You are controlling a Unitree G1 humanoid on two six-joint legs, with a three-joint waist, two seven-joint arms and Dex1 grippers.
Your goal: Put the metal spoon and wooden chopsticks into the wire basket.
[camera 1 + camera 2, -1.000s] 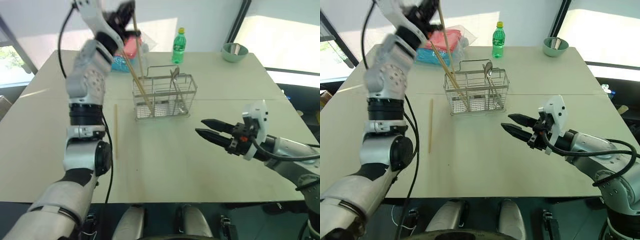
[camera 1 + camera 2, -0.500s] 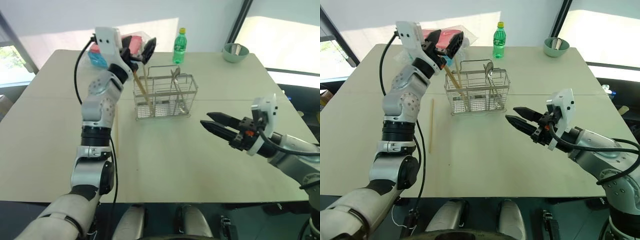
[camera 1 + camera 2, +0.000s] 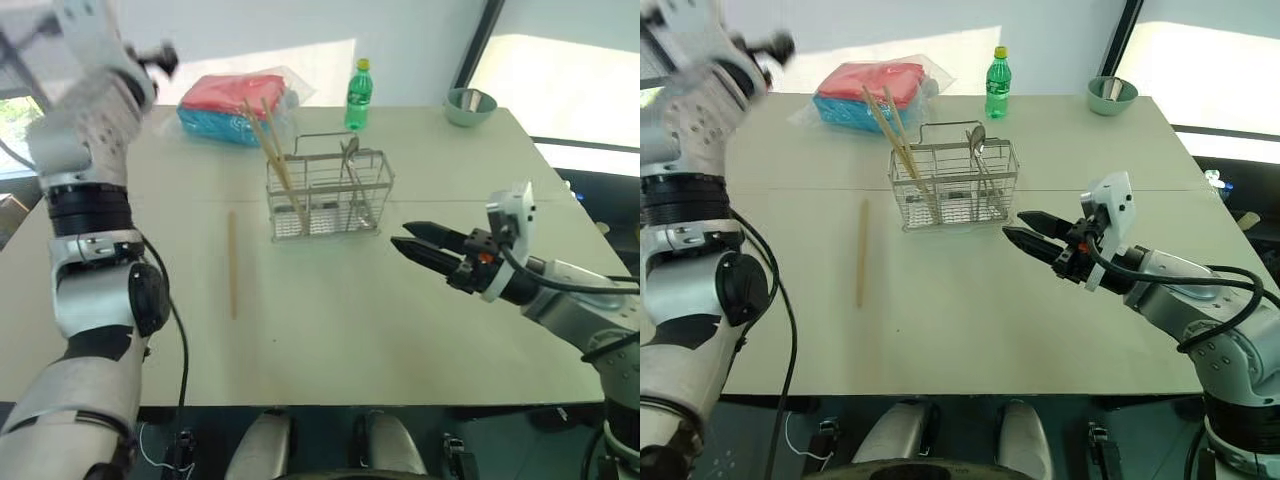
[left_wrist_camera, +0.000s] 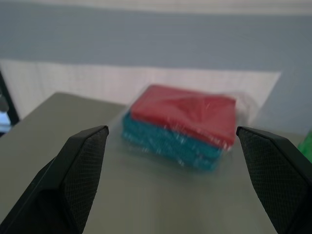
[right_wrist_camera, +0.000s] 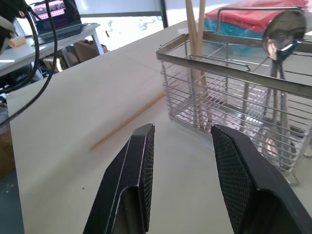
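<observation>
The wire basket [image 3: 325, 195] stands mid-table. Two wooden chopsticks [image 3: 272, 150] lean in its left compartment, their tops poking out. The metal spoon [image 3: 348, 150] stands bowl-up in the right part of the basket [image 5: 229, 92]. A third chopstick [image 3: 232, 265] lies flat on the table left of the basket. My left gripper [image 4: 171, 131] is raised far to the left of the basket, open and empty, facing a red and teal package. My right gripper [image 3: 415, 245] hovers just right of the basket, open with nothing between its fingers [image 5: 141, 161].
A red and teal wrapped package [image 3: 235, 105] lies behind the basket. A green bottle [image 3: 357, 92] and a pale green bowl [image 3: 468, 103] stand along the table's far edge. Bare tabletop [image 3: 330, 320] stretches in front of the basket.
My left gripper has opened and let one chopstick drop into the basket beside the one already there, then swung away to the left. The right gripper has stayed where it was.
</observation>
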